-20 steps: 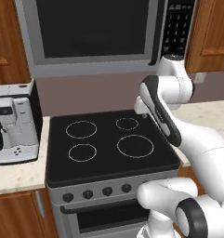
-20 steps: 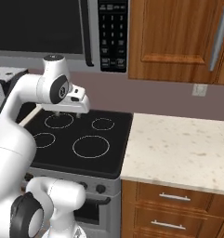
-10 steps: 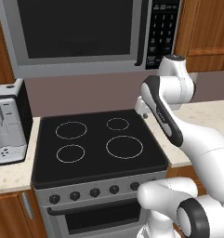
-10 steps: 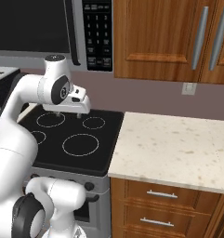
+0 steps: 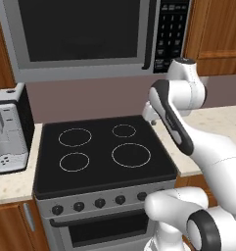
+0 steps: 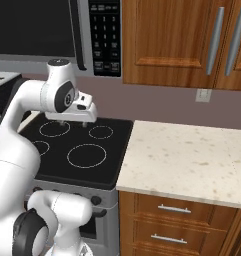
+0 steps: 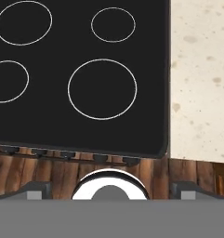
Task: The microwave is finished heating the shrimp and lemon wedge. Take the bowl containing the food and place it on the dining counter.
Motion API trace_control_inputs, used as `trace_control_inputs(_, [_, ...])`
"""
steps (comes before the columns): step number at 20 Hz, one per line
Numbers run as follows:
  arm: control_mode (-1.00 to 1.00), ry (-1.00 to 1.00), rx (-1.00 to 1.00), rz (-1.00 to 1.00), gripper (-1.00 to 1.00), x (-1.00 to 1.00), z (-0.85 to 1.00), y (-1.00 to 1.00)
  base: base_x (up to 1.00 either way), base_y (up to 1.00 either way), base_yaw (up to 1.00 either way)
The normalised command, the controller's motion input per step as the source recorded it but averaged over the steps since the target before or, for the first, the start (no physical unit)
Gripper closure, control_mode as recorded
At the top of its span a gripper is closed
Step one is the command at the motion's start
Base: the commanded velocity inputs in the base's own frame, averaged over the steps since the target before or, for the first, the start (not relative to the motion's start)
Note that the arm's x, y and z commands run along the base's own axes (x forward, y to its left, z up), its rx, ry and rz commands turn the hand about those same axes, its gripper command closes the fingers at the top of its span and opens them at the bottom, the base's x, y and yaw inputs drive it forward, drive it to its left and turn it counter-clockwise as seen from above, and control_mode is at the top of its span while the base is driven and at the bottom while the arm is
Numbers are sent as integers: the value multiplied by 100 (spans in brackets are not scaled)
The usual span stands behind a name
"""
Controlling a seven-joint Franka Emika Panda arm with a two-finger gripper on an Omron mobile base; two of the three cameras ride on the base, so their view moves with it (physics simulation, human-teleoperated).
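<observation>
A glossy white arm of rounded, bulbous segments with dark grey bands at its joints.

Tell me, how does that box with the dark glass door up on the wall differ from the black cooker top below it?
The microwave stands upright above, grey-framed with a dark glass door, shut, and a keypad; the stovetop lies flat below, black, marked with four white rings. Both are dark, glossy and built in between wooden cabinets.

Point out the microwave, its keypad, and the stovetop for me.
microwave (image 5: 80, 29): left base view, on the dark glass door.
keypad (image 6: 104, 37): right base view, middle of the black button strip.
stovetop (image 7: 48, 121): hand view, bare black glass.
</observation>
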Motion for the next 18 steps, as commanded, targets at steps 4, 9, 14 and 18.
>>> trace_control_inputs(4, [-100,-18,1,0,-100,-30,22,0,0,0,0])
trace_control_inputs(9, [-100,-24,2,0,-100,-17,49,0,0,0,0])
trace_control_inputs(14, [-100,-31,5,0,-100,-2,69,0,0,0,0])
trace_control_inputs(18, [-100,-36,3,0,-100,0,71,0,0,0,0])
